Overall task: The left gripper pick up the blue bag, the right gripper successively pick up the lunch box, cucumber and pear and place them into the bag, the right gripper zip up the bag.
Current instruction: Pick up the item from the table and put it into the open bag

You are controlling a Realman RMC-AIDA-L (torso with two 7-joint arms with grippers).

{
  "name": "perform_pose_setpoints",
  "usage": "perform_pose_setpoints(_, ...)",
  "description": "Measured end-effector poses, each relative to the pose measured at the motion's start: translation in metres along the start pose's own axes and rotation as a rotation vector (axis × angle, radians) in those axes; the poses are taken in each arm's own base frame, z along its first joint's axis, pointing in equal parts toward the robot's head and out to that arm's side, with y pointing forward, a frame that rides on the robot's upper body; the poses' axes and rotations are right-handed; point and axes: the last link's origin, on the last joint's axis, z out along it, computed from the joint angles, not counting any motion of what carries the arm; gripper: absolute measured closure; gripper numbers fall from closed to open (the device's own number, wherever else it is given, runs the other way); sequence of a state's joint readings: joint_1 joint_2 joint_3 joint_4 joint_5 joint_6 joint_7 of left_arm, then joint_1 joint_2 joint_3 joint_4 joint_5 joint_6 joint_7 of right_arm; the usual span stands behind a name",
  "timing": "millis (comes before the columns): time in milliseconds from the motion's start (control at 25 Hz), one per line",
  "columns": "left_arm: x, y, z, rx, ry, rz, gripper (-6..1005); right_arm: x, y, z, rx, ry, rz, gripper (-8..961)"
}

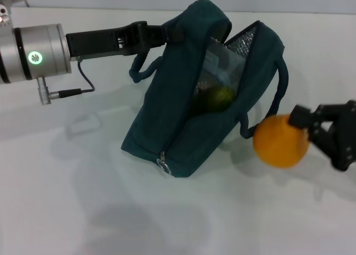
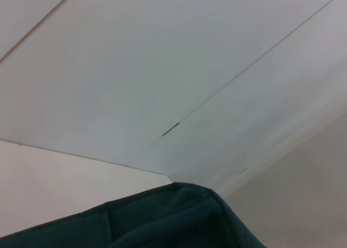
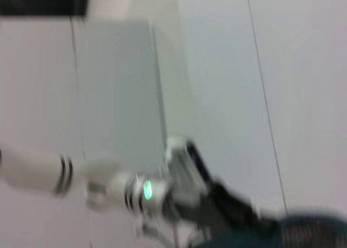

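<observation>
Table (image 1: 83, 210) white and bare-topped, left end effector (image 1: 158, 35) clamping blue bag (image 1: 183, 149), right end effector (image 1: 311, 130) gripping pear (image 1: 281, 141).

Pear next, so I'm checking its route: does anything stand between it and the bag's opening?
The right gripper holds the pear beside the blue bag, below its mouth. The bag's near side wall and a loop handle stand between; the opening itself looks unblocked.

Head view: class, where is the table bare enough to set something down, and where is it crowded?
Bare table stretches in front of the blue bag and below the left gripper, which holds up the bag's top edge. It is crowded beside the bag's open mouth, where the right gripper carries the pear close to the bag's handle.
</observation>
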State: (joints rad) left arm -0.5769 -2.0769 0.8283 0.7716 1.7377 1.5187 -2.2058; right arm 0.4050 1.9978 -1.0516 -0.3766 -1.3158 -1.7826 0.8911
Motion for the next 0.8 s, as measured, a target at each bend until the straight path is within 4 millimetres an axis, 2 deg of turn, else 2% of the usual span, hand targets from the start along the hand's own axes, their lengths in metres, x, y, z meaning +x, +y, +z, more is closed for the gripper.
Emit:
perform_pose_setpoints(40, 0.000, 0.000, 0.000, 0.000, 0.000, -0.001, 939, 0.000, 0.000, 0.000, 0.000, 0.000, 0.000, 902)
perform_pose_setpoints(200, 0.000, 0.001, 0.002, -0.006, -0.005, -0.001, 938, -0.024, -0.006, 0.005, -0.034, -0.111, -0.049, 898)
perform_pose_setpoints(480, 0.000, 0.004, 0.006, -0.020, -0.016, -0.007, 938, -0.058, -0.020, 0.032, -0.110, -0.212, -0.135, 892)
perform_pose_setpoints(520, 0.000, 0.005, 0.006, -0.022, -0.018, -0.009, 938, -0.058, -0.020, 0.032, -0.110, -0.212, -0.135, 891)
perform_pose_setpoints(800, 0.003, 0.008, 0.010, -0.034, -0.024, -0.025, 938, -0.068, -0.035, 0.065, -0.150, -0.185, -0.169, 884)
